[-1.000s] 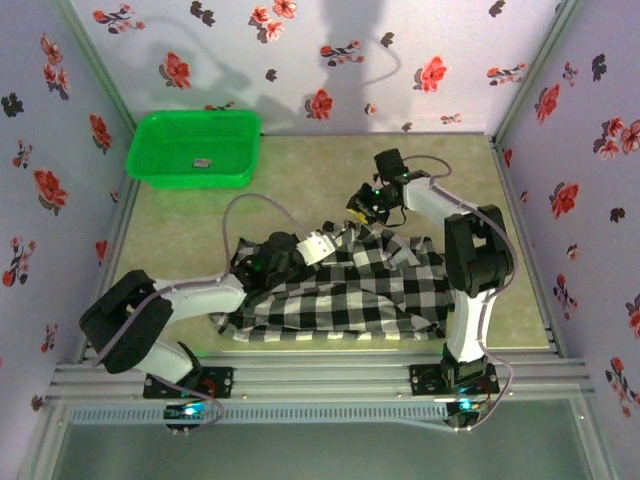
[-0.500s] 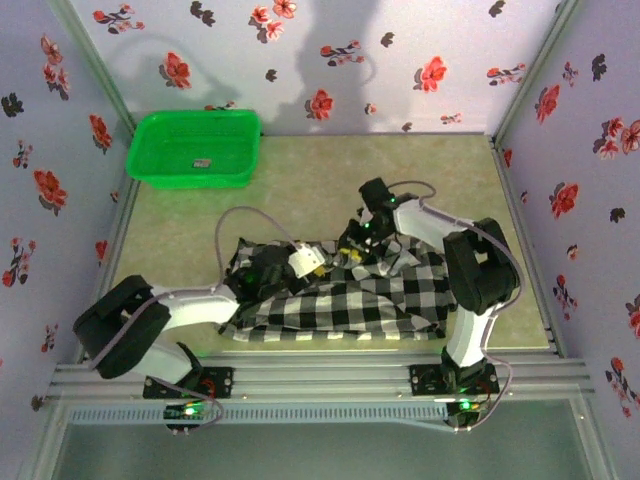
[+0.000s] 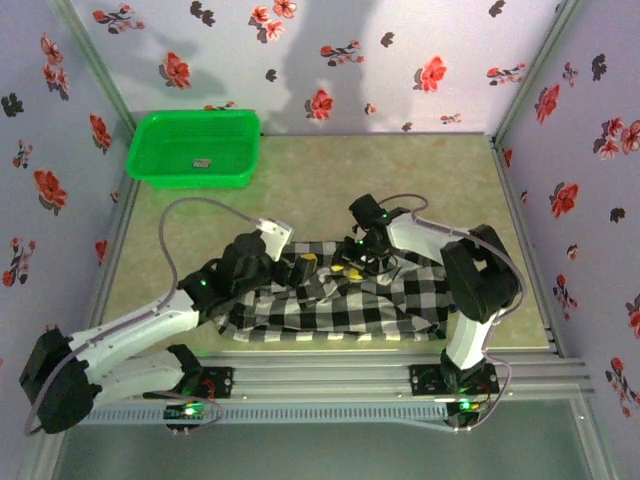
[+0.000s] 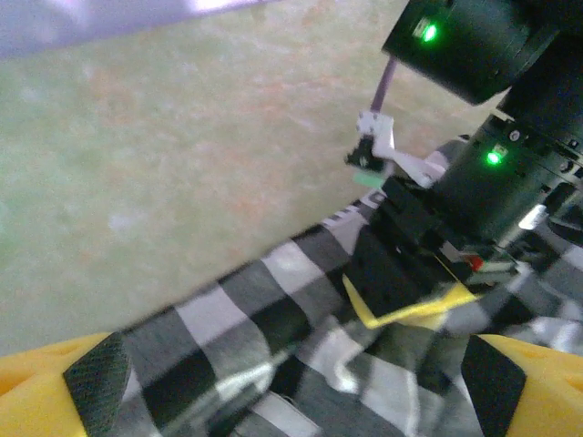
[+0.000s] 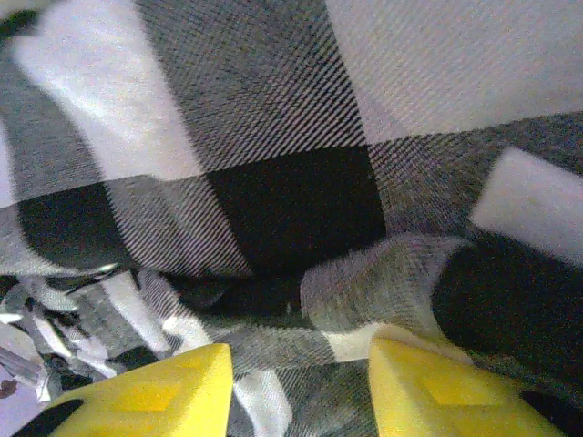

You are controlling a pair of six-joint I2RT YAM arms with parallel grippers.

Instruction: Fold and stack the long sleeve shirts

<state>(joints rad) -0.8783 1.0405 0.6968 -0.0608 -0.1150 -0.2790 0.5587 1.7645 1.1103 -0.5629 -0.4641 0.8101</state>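
The black-and-white checked long sleeve shirt lies crumpled across the near middle of the table. My left gripper hovers high over its far edge. Its yellow fingers stand wide open with only loose cloth beneath them. My right gripper is pressed down on the shirt just to the right of the left one, almost meeting it. In the right wrist view its fingers stand apart, and a wrinkle of checked cloth lies in the gap. The right gripper's wrist looms close in the left wrist view.
A green plastic basket stands at the far left of the table. Bare greenish table top stretches beyond the shirt to the flowered back wall. Flowered walls close in both sides, and a metal rail runs along the near edge.
My left gripper opened and let go of the shirt, its arm drawing back and up. The right gripper came nearer and down onto the cloth and widened its jaws. The lifted fold dropped flat.
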